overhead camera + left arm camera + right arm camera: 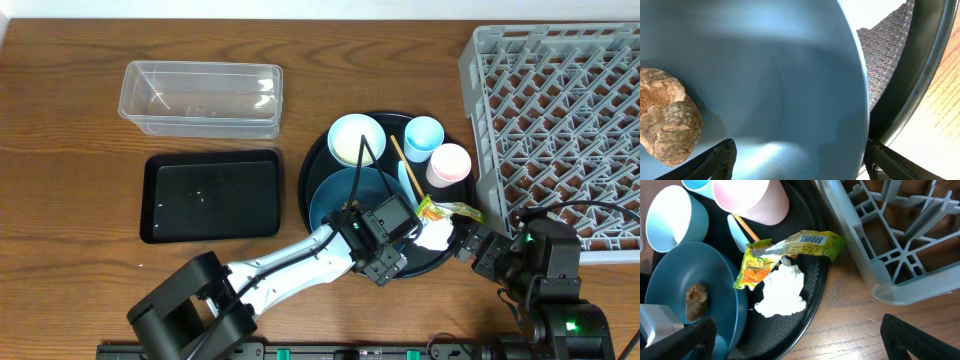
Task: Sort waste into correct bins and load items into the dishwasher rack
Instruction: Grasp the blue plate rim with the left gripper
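- The left fingers (720,161) stand apart, straddling the rim of the large blue bowl (780,75): one over its inside, the other beyond it.
- A small brown food lump (665,130) lies in that bowl, near the inner finger.
- The right fingers (920,340) are spread wide above the wooden table (855,325), holding nothing.
- The crumpled yellow-green wrapper (785,250) touches the crumpled white tissue (782,292) on the round black tray (812,287), beside the grey lattice dishwasher rack (890,240).
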You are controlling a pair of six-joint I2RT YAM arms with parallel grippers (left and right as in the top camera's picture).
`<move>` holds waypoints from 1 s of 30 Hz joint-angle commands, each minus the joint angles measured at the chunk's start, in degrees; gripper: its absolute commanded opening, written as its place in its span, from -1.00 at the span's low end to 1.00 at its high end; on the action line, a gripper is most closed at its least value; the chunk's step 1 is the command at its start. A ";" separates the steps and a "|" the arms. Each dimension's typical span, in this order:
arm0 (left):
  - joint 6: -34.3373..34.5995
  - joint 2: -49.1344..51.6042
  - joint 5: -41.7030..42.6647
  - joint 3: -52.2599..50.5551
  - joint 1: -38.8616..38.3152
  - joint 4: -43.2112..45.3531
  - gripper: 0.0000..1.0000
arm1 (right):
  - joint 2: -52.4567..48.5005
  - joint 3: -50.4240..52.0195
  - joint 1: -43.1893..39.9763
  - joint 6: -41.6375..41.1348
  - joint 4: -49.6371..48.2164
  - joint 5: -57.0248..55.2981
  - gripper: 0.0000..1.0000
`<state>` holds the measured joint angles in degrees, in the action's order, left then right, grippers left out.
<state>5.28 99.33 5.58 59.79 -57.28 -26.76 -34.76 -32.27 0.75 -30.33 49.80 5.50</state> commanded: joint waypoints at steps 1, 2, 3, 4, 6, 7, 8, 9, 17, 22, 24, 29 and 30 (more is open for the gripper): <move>-0.44 1.20 0.00 -0.68 -0.09 -0.24 0.65 | 0.13 -0.98 -0.37 0.83 0.00 -0.61 0.98; -0.28 1.20 0.42 -0.68 -0.09 -0.11 0.64 | 0.13 -0.98 -0.37 0.83 -0.02 -0.61 0.98; -0.28 1.20 0.68 -0.68 -0.09 -0.09 0.63 | 0.13 -0.98 -0.37 0.83 0.00 -0.61 0.99; -0.31 1.22 0.96 -0.68 -0.09 -0.11 0.63 | 0.13 -0.98 -0.37 0.83 -0.02 -0.61 0.98; -0.31 1.38 1.25 -0.74 -0.09 -0.20 0.63 | 0.13 -0.98 -0.37 0.83 -0.02 -0.61 0.99; -0.31 1.44 1.25 -0.76 -0.09 -0.28 0.63 | 0.13 -0.98 -0.37 0.83 -0.02 -0.61 0.98; -0.31 1.55 1.25 -0.79 -0.09 -0.33 0.64 | 0.13 -0.98 -0.37 0.83 -0.02 -0.61 0.99; -0.31 1.57 1.25 -0.79 -0.09 -0.33 0.63 | 0.13 -0.98 -0.37 0.83 -0.02 -0.61 0.99; -0.31 1.60 1.25 -1.55 -0.09 -0.55 0.25 | 0.13 -0.98 -0.37 0.83 0.02 -0.61 0.98; -0.09 1.62 1.49 -2.36 -0.09 -0.66 -0.30 | 0.13 -0.98 -0.37 0.83 0.00 -0.61 0.99; 0.66 1.62 1.66 -2.36 -0.09 -0.46 -0.49 | 0.13 -0.98 -0.37 0.83 0.00 -0.61 0.99; 1.42 1.62 1.68 -2.34 -0.07 0.52 -0.81 | 0.13 -0.98 -0.37 0.83 0.02 -0.61 0.98; 1.46 1.60 1.68 -2.29 -0.07 0.57 -0.87 | 0.13 -0.98 -0.37 0.83 0.00 -0.61 0.98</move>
<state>4.45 99.96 6.57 58.35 -57.65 -25.04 -34.76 -32.27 0.75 -30.30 49.84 5.50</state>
